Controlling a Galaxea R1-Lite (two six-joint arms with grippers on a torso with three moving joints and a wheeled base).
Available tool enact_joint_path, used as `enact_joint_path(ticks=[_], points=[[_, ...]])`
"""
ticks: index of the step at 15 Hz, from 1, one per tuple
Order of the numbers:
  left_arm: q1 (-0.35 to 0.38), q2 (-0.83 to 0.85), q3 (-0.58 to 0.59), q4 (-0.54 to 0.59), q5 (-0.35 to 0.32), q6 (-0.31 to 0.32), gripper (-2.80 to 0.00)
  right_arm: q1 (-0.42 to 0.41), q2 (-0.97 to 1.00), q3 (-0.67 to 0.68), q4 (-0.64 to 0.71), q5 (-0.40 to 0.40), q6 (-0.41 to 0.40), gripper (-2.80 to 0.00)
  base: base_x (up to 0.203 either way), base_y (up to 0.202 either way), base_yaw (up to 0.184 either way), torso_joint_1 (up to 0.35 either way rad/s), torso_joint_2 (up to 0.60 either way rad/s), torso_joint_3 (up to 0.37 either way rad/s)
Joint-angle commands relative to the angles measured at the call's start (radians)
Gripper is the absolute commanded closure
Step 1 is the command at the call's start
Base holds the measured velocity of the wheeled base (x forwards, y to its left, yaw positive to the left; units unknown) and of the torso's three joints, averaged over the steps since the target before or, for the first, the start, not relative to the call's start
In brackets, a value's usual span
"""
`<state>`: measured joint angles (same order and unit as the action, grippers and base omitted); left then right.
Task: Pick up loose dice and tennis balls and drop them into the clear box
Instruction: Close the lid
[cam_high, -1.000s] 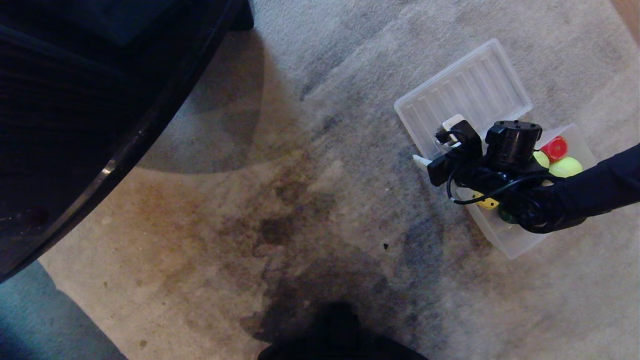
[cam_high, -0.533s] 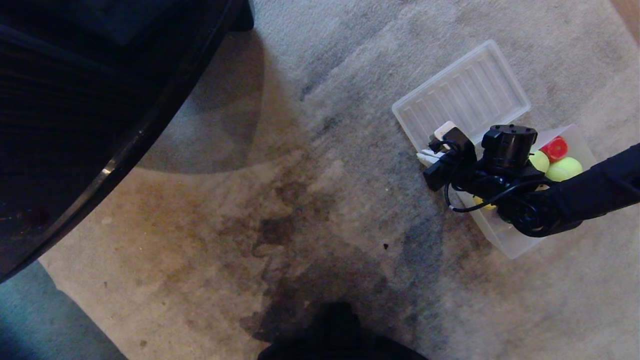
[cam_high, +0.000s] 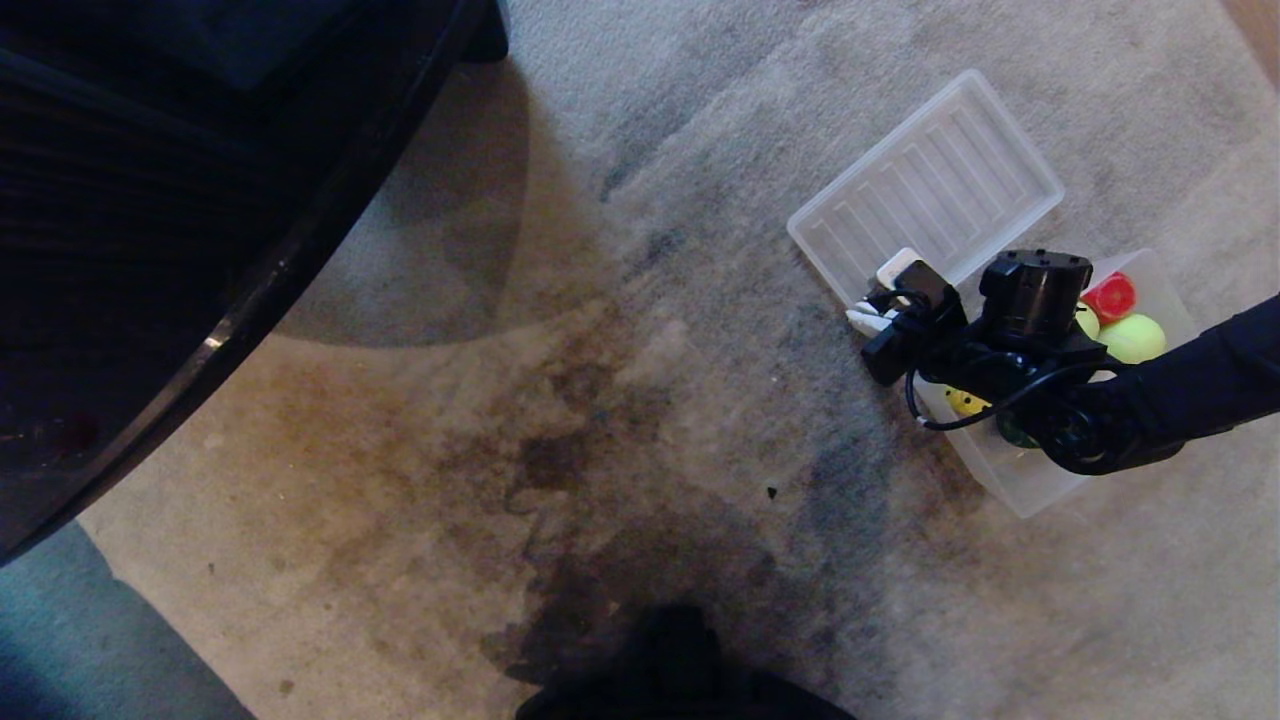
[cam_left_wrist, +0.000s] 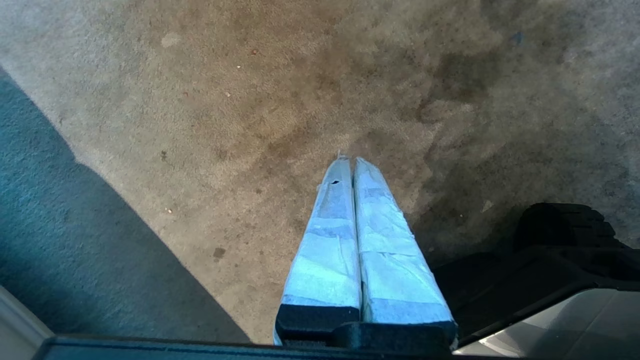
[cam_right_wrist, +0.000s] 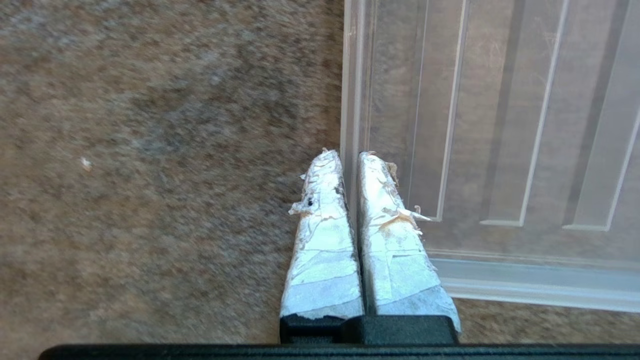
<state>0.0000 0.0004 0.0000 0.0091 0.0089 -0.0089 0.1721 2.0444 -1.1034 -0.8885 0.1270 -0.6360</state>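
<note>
- Plainly, no brand, label or writing can be read on anything in view.
- The clear box (cam_high: 1040, 485) is seen on the carpet (cam_high: 620, 400) as a shallow tub of frosted plastic with rounded corners; much of it is covered by the right arm (cam_high: 1190, 385) in the head view.
- Inside the box a red die (cam_high: 1110, 297) is shown at the far end, with a yellow-green tennis ball (cam_high: 1133, 338) just beside it and a second tennis ball (cam_high: 1087, 320) partly hidden behind the wrist.
- A yellow die (cam_high: 966, 402) with dark pips and a sliver of a dark green die (cam_high: 1012, 432) are glimpsed under the arm, behind the fingertips.
- A flat ribbed clear lid (cam_high: 930, 195) lies on the carpet just beyond the box.
- The right gripper (cam_right_wrist: 348, 157) is held over the near corner of the lid, its tape-wrapped fingers (cam_right_wrist: 325, 240) closed on the lid's thin edge.
- From the right wrist view, the lid's edge is seen running between the fingertips, with carpet on one side of them and the ribbed panel on the other.
- The fingertips touch the lid.
- The left gripper (cam_left_wrist: 348, 162) is parked above bare, stained carpet, well apart from the box, its taped fingers (cam_left_wrist: 385, 235) closed on nothing.
</note>
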Motion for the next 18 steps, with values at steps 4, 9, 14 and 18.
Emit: enact_joint_path(ticks=[4,9,14,18], points=[[0.000,0.001,0.000,0.002,0.000,0.000,0.00,-0.008,-0.006,-0.021,-0.010,-0.003,-0.021,-2.80,0.000,0.000,0.000,0.000,0.00,0.000],[0.000,0.000,0.000,0.000,0.000,0.000,0.00,-0.006,0.014,-0.009,-0.012,-0.003,-0.021,-2.80,0.000,0.000,0.000,0.000,0.00,0.000],[0.000,0.001,0.001,0.000,0.000,0.000,0.00,-0.006,0.016,-0.010,-0.015,-0.002,-0.021,-2.80,0.000,0.000,0.000,0.000,0.00,0.000],[0.000,0.000,0.002,0.000,0.000,0.000,0.00,-0.006,0.048,-0.023,-0.066,0.002,-0.022,0.00,0.000,0.000,0.000,0.000,0.00,0.000]])
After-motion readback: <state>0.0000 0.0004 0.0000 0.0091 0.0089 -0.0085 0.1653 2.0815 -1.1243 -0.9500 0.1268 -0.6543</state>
